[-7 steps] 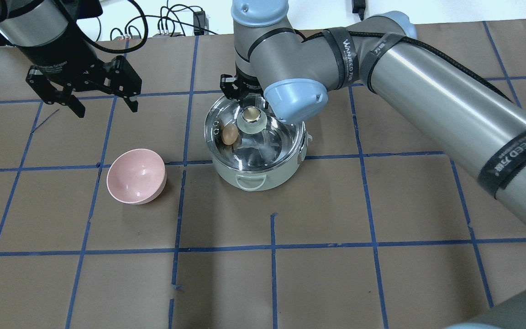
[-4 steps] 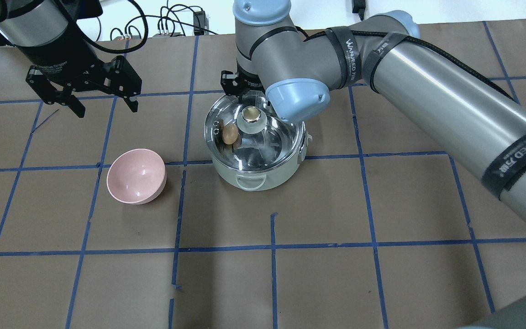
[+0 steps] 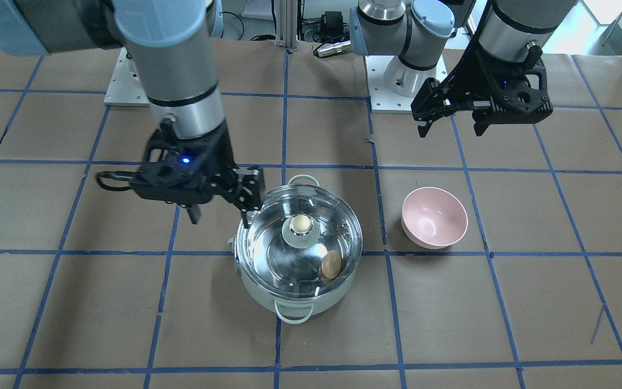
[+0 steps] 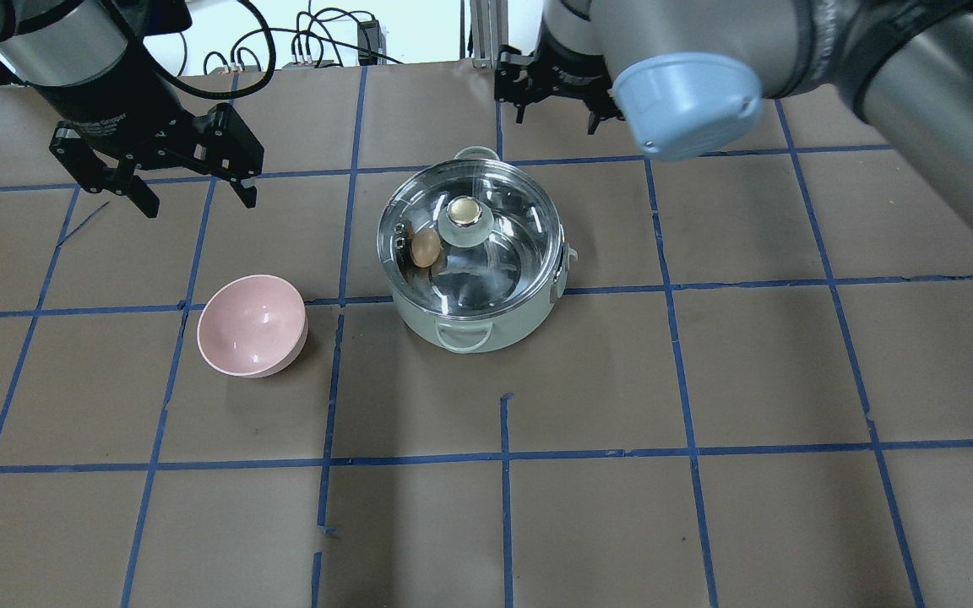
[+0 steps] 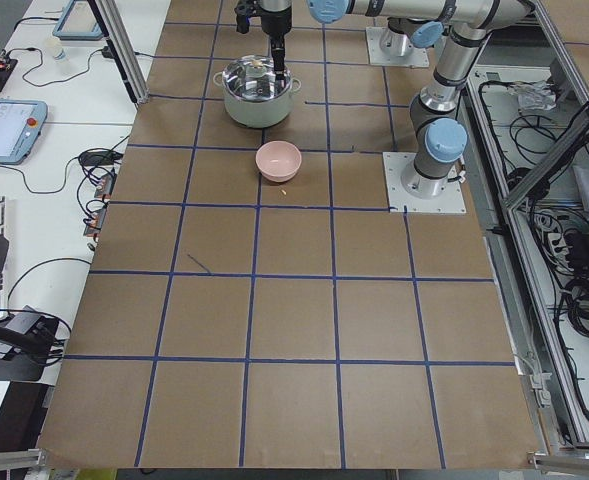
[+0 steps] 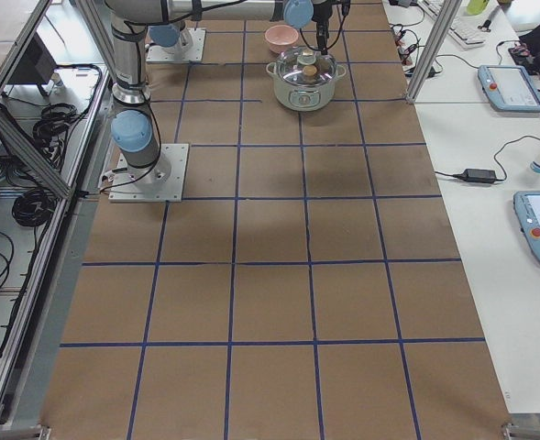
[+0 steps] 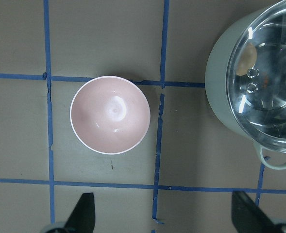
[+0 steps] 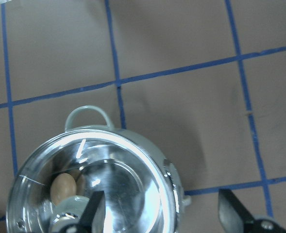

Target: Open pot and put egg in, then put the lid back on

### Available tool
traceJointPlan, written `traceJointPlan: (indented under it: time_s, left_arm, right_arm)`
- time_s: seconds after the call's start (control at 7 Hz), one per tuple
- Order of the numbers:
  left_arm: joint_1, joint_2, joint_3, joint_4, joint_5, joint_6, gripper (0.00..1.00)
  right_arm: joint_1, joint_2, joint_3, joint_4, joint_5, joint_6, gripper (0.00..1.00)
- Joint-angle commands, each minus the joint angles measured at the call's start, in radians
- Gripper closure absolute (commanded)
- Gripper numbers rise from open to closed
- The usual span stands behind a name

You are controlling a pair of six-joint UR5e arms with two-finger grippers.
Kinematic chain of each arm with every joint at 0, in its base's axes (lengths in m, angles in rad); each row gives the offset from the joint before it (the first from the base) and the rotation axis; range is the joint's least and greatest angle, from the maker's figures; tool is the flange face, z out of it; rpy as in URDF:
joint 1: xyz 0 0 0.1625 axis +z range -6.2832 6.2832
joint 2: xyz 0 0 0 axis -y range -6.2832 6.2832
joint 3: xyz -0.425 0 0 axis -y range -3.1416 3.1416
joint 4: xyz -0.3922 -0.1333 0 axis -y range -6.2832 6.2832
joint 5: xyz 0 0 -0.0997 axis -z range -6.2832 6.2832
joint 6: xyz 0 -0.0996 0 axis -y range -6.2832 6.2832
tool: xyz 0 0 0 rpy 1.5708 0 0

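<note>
The pale mint pot [image 4: 510, 325] stands mid-table with the glass lid [image 4: 499, 253] seated on it, its cream-gold knob [image 4: 468, 213] upright. The tan egg [image 4: 426, 247] lies inside the pot, seen through the glass, left of the knob. It also shows in the front view [image 3: 331, 265] and the right wrist view [image 8: 63, 188]. My right gripper [image 4: 558, 114] is open and empty, raised beyond the pot's far rim; the front view shows it [image 3: 222, 213] beside the pot. My left gripper [image 4: 198, 201] is open and empty, high at the far left.
An empty pink bowl [image 4: 252, 325] sits left of the pot and below my left gripper; it shows in the left wrist view [image 7: 110, 115]. Brown paper with blue tape lines covers the table. Cables lie along the far edge.
My right gripper has let go of the lid knob, lifted and drawn back past the pot's far side. The lid stays on the pot. The left arm has not moved.
</note>
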Motion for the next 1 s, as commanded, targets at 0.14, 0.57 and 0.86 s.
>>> traceJointPlan:
  time_s: [0.14,0.57,0.86]
  left_arm:
    - [-0.002,0.001,-0.001,-0.002,-0.006,-0.002,0.0]
    - [-0.002,0.001,-0.001,-0.002,-0.006,-0.002,0.0]
    - [-0.004,-0.001,-0.001,-0.002,-0.006,-0.002,0.0]
  right_arm:
    - [-0.193,-0.178,0.036,0.274,-0.009,-0.168,0.0]
    - [-0.27,-0.22,0.121,0.318,-0.009,-0.349,0.0]
    - [-0.243,-0.221,0.116,0.318,-0.009,-0.321,0.0]
